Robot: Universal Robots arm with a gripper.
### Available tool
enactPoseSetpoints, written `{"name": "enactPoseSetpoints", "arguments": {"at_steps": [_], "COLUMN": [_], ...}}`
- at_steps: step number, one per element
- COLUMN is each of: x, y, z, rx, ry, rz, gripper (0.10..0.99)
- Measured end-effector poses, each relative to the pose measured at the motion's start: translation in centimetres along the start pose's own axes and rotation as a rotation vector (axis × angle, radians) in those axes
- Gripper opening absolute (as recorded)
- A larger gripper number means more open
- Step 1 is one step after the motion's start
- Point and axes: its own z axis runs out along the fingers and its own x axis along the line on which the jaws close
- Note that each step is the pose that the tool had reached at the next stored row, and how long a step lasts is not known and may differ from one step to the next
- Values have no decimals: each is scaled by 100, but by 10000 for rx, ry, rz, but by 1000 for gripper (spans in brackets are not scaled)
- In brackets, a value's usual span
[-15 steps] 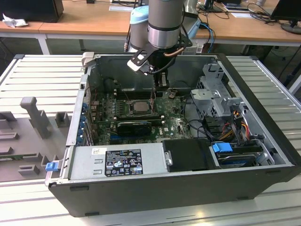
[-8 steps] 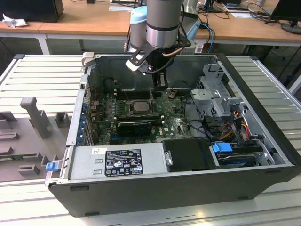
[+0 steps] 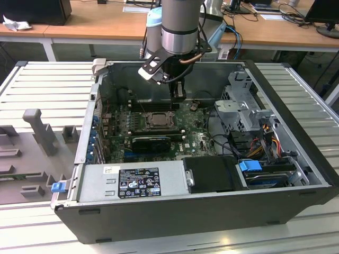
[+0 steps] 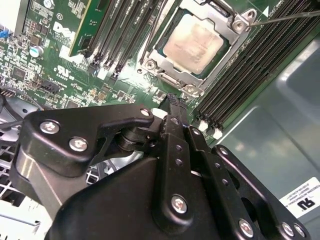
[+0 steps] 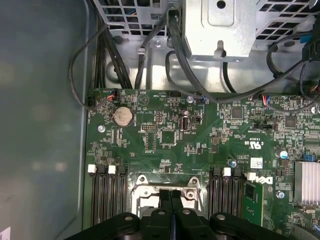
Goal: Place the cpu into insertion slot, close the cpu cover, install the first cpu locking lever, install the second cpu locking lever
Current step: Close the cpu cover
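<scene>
An open computer case (image 3: 159,211) lies on its side on the slatted tabletop (image 3: 47,79), and the arm reaches down into it. The green motherboard (image 5: 200,145) spreads beneath the gripper (image 3: 178,97).

In both wrist views the gripper's two black fingers (image 5: 164,205) are pressed flat together with nothing between them.

The insertion slot (image 4: 150,64) sits just beside and below the fingertips. In the exterior view it is a little to the gripper's left and nearer that camera. In the first wrist view its silver edge lies directly under the gripper (image 5: 170,194).

The cpu cover (image 4: 172,76) appears to be folded down over the slot. The cpu (image 4: 197,42) lies inside it, its pale metal top showing through the cut-out.

A thin locking lever (image 4: 285,17) runs out from one corner of the frame, away from the gripper. I cannot tell whether it is hooked down.

So placing the chip and closing the cover look done, and the work seems to stand at the locking levers. That step calls for the closed fingertips to bear on a thin rod and push it down and sideways under its catch. A small aiming error there would let the tips slide off onto the board or the memory slots (image 4: 125,35) alongside.
</scene>
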Motion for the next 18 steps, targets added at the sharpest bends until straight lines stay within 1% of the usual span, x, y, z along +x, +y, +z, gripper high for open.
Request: {"name": "enactPoseSetpoints", "arguments": {"at_steps": [10, 12, 16, 17, 18], "x": [1, 1, 1, 2, 3], "y": [-57, -86, -116, -172, -208], "z": [5, 55, 142, 168, 174], "rx": [-2, 0, 1, 1, 1], "ry": [2, 0, 4, 6, 6], "rz": [-1, -1, -85, -115, -117], "gripper": [106, 106, 106, 106, 106]}}
